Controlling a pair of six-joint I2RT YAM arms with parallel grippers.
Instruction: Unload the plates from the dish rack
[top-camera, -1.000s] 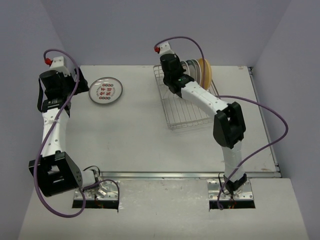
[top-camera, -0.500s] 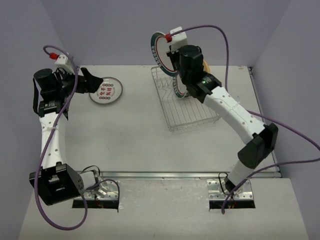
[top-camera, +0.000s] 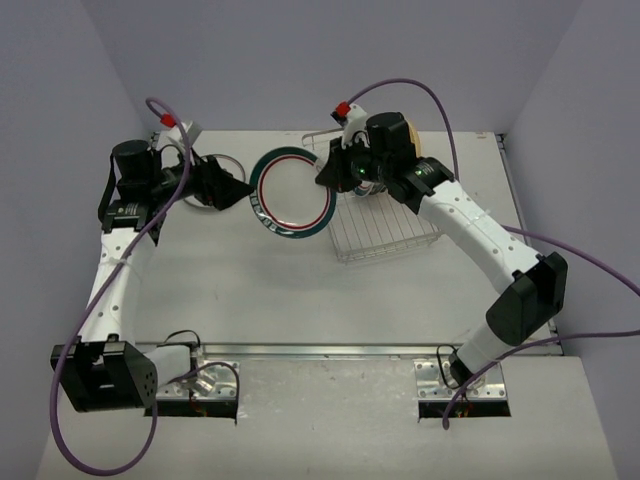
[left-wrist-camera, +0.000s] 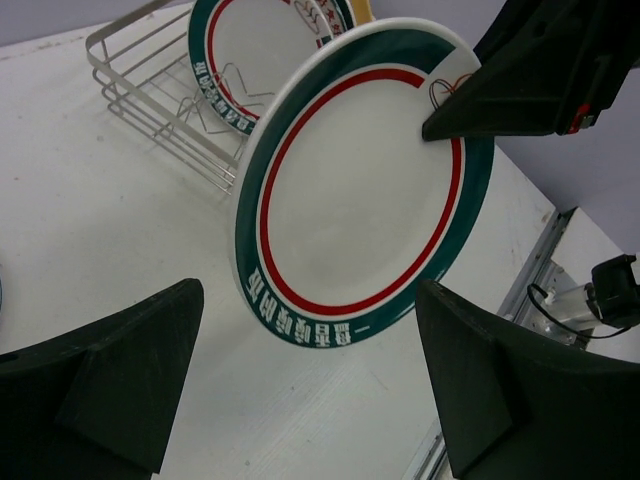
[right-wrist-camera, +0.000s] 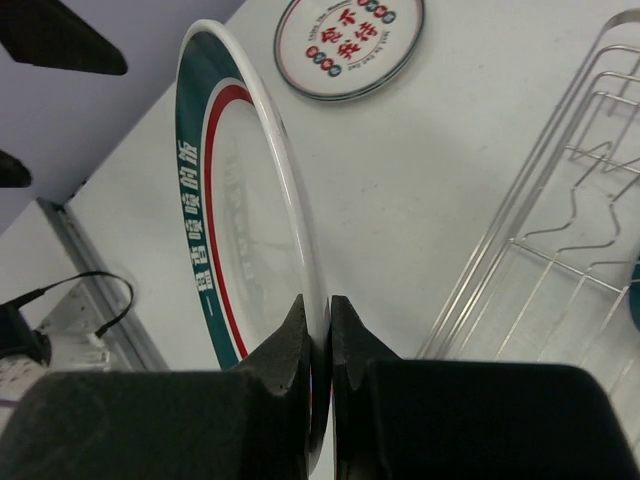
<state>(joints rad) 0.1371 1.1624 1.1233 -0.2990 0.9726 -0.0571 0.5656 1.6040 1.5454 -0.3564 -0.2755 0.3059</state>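
overhead plus wrist close-ups sharing plate

The left arm and right arm have white link housings with black joint blocks, on silver base plates. A purple cable runs along each, with a red connector at the wrist. Fingers are matte black and wedge-shaped

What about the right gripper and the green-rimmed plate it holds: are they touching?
Touching. The right wrist view shows the right gripper with its jaws shut on the edge of the plate, one against each face, with no gap.
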